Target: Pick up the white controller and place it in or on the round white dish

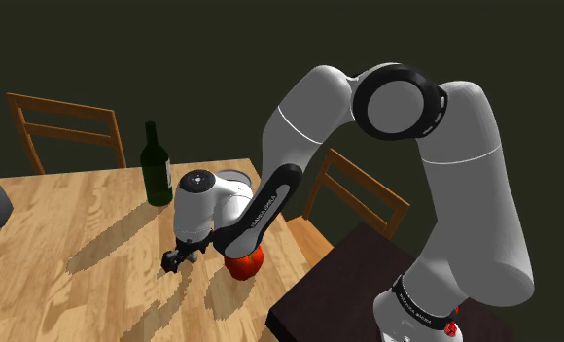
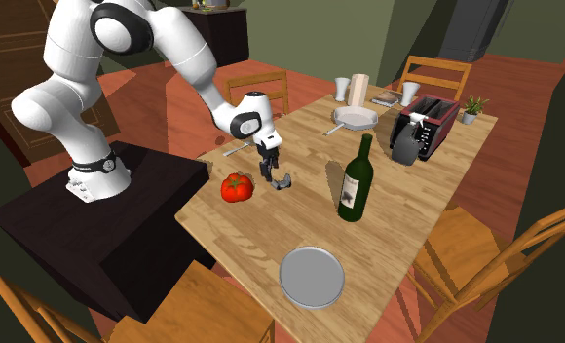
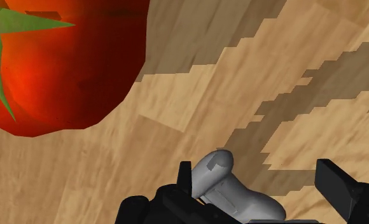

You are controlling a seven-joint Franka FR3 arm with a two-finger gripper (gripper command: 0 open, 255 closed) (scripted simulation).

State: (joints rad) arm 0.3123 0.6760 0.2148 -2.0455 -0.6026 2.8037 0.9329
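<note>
The controller [image 3: 231, 189] is pale grey-white and lies on the wooden table [image 2: 407, 209], between my gripper's [image 3: 256, 173] two black fingers. One finger [image 3: 185, 177] is right against it; the other finger [image 3: 333, 181] stands off with a gap, so the gripper is open around it. In the second exterior view the gripper [image 2: 275, 175] is low over the table with the controller [image 2: 284, 182] at its tip. The round pale dish [image 2: 312, 276] lies near the table's front edge, well away from the gripper. In the shoulder view the gripper [image 1: 177, 259] hovers just above the tabletop.
A red tomato [image 2: 237, 187] sits close beside the gripper. A dark green wine bottle [image 2: 353, 181] stands between the gripper and the table's far side. A pan [image 2: 354, 119], a toaster [image 2: 422, 129] and cups sit at the far end. Chairs ring the table.
</note>
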